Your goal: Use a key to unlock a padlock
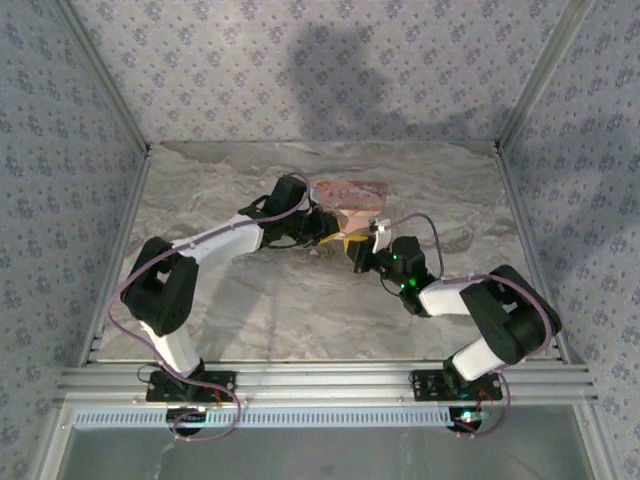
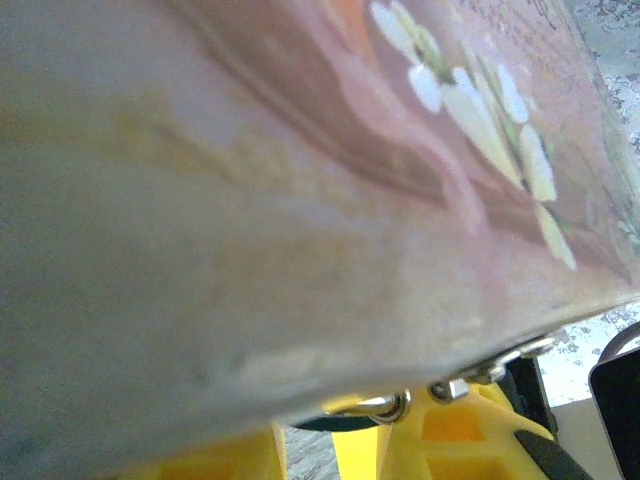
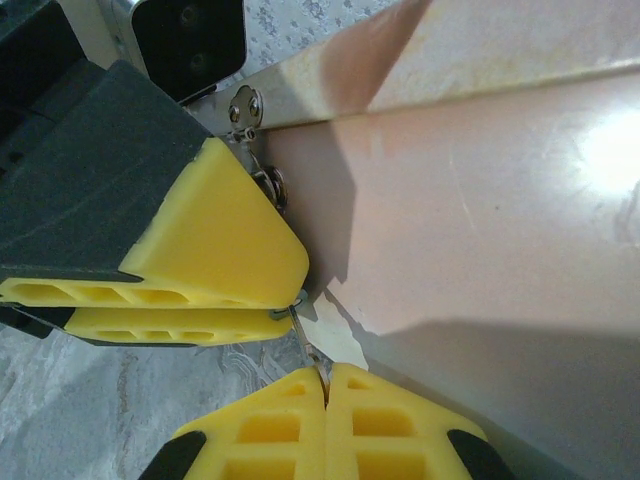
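The pink picture box [image 3: 470, 210] lies at the middle of the table, also in the top view [image 1: 350, 192]. In the right wrist view, my left gripper [image 3: 288, 303] has its yellow fingers at the box's front corner, shut on the padlock [image 3: 284, 311]. Only a grey sliver of the lock shows at their tips; its blue body is hidden. My right gripper [image 3: 325, 380] is shut on the thin metal key [image 3: 308, 345], whose shaft runs up to that sliver. From above, the left gripper [image 1: 335, 238] and the right gripper [image 1: 360, 252] meet tip to tip.
The box's metal hasp [image 3: 245, 105] and ring [image 2: 392, 405] sit just above the left fingers. The box's printed lid [image 2: 330, 180] is right against the left wrist camera. Marble tabletop [image 1: 300, 300] lies open in front; patterned walls enclose three sides.
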`<act>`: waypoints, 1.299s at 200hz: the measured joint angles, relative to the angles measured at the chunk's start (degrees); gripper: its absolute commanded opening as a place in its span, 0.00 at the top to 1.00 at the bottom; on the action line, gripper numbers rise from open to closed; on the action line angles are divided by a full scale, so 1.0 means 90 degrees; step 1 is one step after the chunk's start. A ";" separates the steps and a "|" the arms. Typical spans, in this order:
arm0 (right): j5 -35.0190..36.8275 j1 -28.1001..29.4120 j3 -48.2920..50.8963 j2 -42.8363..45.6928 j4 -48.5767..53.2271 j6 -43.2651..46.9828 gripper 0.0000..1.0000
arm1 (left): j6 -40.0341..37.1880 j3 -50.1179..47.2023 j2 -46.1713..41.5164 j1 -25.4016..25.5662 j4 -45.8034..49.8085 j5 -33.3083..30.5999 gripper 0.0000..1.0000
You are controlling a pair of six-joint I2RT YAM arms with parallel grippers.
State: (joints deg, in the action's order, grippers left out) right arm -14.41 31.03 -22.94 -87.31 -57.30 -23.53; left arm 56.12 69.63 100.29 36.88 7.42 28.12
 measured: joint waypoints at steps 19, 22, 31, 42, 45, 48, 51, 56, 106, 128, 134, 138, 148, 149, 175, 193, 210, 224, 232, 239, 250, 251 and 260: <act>-0.0002 -0.0005 -0.0015 -0.0017 -0.0017 0.0000 1.00 | 0.0010 0.0000 0.0000 0.0000 -0.0005 0.0000 0.85; -0.0002 -0.0005 -0.0017 -0.0022 -0.0017 0.0000 1.00 | 0.0012 0.0000 0.0000 0.0000 -0.0007 0.0000 0.85; -0.0002 -0.0005 -0.0017 -0.0032 -0.0032 0.0000 1.00 | 0.0015 0.0000 0.0000 0.0000 -0.0012 0.0000 0.85; -0.0005 -0.0005 -0.0017 -0.0056 -0.0063 0.0000 1.00 | 0.0015 0.0000 0.0000 0.0000 -0.0010 0.0000 0.85; -0.0002 -0.0005 -0.0017 -0.0063 -0.0075 0.0000 1.00 | 0.0015 0.0000 0.0000 0.0000 -0.0012 0.0000 0.85; -0.0005 -0.0005 -0.0019 -0.0070 -0.0087 0.0000 1.00 | 0.0015 0.0000 0.0000 0.0002 -0.0010 0.0000 0.85; -0.0005 -0.0005 -0.0019 -0.0083 -0.0097 0.0000 1.00 | 0.0015 0.0000 0.0000 0.0005 -0.0012 0.0000 0.85; -0.0012 -0.0005 -0.0022 -0.0097 -0.0117 0.0000 1.00 | 0.0015 0.0000 0.0000 0.0005 -0.0010 -0.0002 0.85; -0.0046 -0.0005 -0.0070 -0.0221 -0.0245 0.0002 1.00 | 0.0036 0.0000 0.0000 0.0017 -0.0012 -0.0007 0.85; -0.0044 -0.0002 -0.0080 -0.0282 -0.0311 0.0002 1.00 | 0.0044 0.0000 0.0000 0.0017 -0.0012 -0.0029 0.85; -0.0044 -0.0002 -0.0085 -0.0301 -0.0328 0.0002 1.00 | 0.0044 0.0000 0.0000 0.0017 -0.0012 -0.0034 0.85; -0.0044 -0.0002 -0.0090 -0.0313 -0.0335 0.0002 1.00 | 0.0046 0.0000 0.0000 0.0017 -0.0012 -0.0036 0.85; -0.0044 -0.0002 -0.0100 -0.0333 -0.0347 0.0002 1.00 | 0.0061 0.0000 0.0000 0.0017 -0.0012 -0.0051 0.85; -0.0044 -0.0002 -0.0100 -0.0335 -0.0350 0.0002 1.00 | 0.0061 0.0000 0.0000 0.0017 -0.0012 -0.0051 0.85; -0.0044 0.0002 -0.0136 -0.0384 -0.0376 0.0005 1.00 | 0.0066 0.0000 0.0000 0.0017 -0.0027 -0.0066 0.85; -0.0044 0.0002 -0.0194 -0.0432 -0.0376 0.0005 1.00 | 0.0087 0.0000 0.0000 0.0015 -0.0044 -0.0107 0.86; -0.0046 0.0002 -0.0245 -0.0478 -0.0376 0.0007 1.00 | 0.0107 0.0000 0.0000 0.0010 -0.0063 -0.0153 0.86; -0.0046 0.0002 -0.0306 -0.0529 -0.0369 0.0007 1.00 | 0.0112 0.0000 0.0000 0.0002 -0.0083 -0.0206 0.86; -0.0046 0.0002 -0.0342 -0.0556 -0.0367 0.0007 1.00 | 0.0119 0.0000 0.0000 -0.0005 -0.0090 -0.0219 0.86; -0.0046 0.0002 -0.0374 -0.0578 -0.0357 0.0007 1.00 | 0.0134 0.0000 0.0000 -0.0015 -0.0100 -0.0233 0.86; -0.0051 0.0000 -0.0435 -0.0622 -0.0330 0.0007 1.00 | 0.0158 0.0000 0.0000 -0.0019 -0.0121 -0.0260 0.86; -0.0049 0.0000 -0.0437 -0.0624 -0.0330 0.0007 1.00 | 0.0158 0.0000 0.0000 -0.0019 -0.0121 -0.0265 0.86; -0.0053 0.0000 -0.0483 -0.0648 -0.0313 0.0007 1.00 | 0.0165 0.0000 0.0000 -0.0027 -0.0131 -0.0277 0.86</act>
State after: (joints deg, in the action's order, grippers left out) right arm -14.90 31.03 -27.29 -93.14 -60.12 -23.46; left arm 57.60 69.63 100.29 36.64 6.24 25.63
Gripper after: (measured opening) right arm 0.036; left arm 0.224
